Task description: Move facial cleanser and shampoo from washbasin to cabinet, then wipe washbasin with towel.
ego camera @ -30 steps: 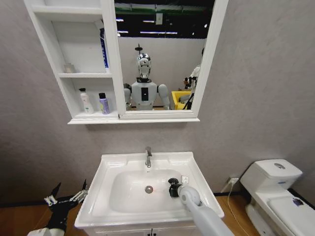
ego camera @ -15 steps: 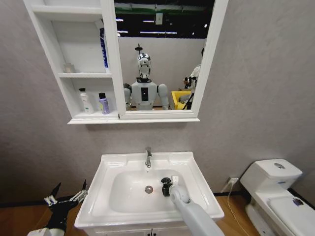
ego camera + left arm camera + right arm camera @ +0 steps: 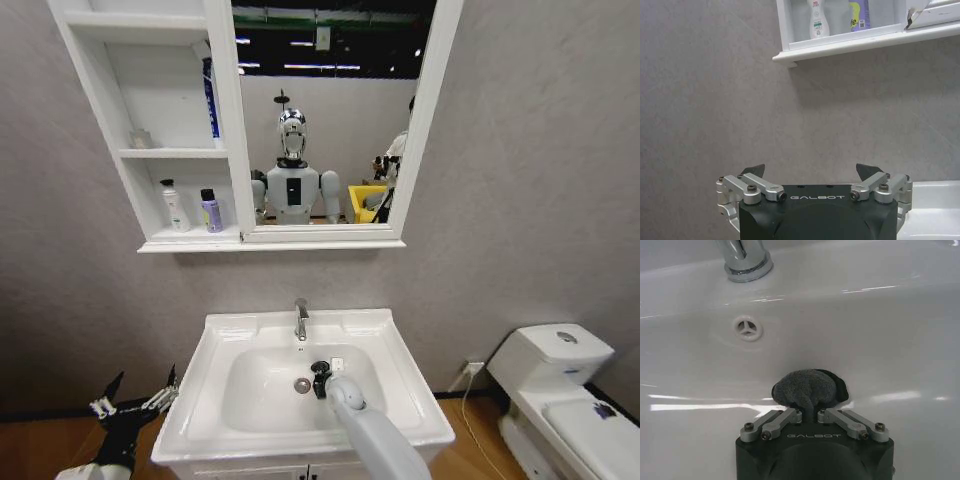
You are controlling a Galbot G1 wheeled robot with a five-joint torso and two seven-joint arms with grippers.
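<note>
The right gripper is clamped narrow on the small dark grey cloth towel, pressing it against the inner wall of the white rectangular ceramic washbasin, near the round drain and below the chrome tap. The left gripper hangs with fingers spread wide, beside the basin's left edge. Two bottles stand on the lowest shelf of the white wall cabinet

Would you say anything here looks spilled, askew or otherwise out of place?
Nothing stands out. The two bottles stand upright on the cabinet's bottom shelf. The right gripper presses the towel against the washbasin's inside wall. The left gripper hangs open beside the basin.
</note>
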